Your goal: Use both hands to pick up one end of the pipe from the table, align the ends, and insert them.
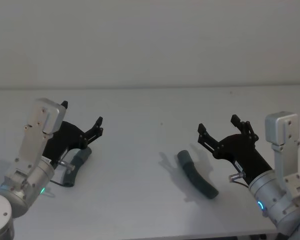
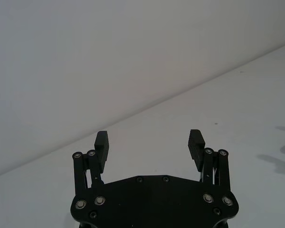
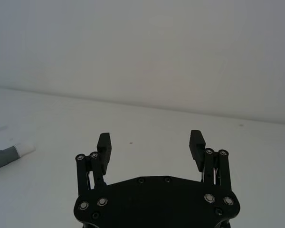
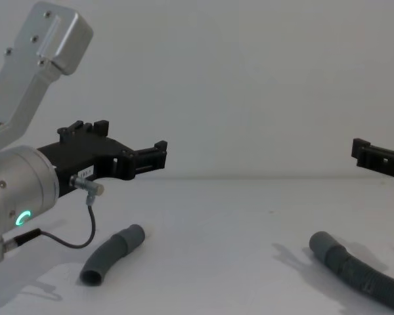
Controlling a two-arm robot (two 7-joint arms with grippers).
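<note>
Wall [image 1: 150,40] — plain, pale grey, matte; fills the background across the full width. Dark speck [image 1: 161,123] — tiny, mid-field, kind not discernible. Second dark speck [image 1: 230,92], equally small, farther back near the wall's foot, well apart from the first.

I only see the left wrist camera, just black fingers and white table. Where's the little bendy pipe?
Observer: The short curved pipe lies on the table below the left gripper, which hangs open above it.
Operator: And the bumpy one?
Observer: The ribbed pipe lies flat over by the right gripper, which is open too and not touching it.
</note>
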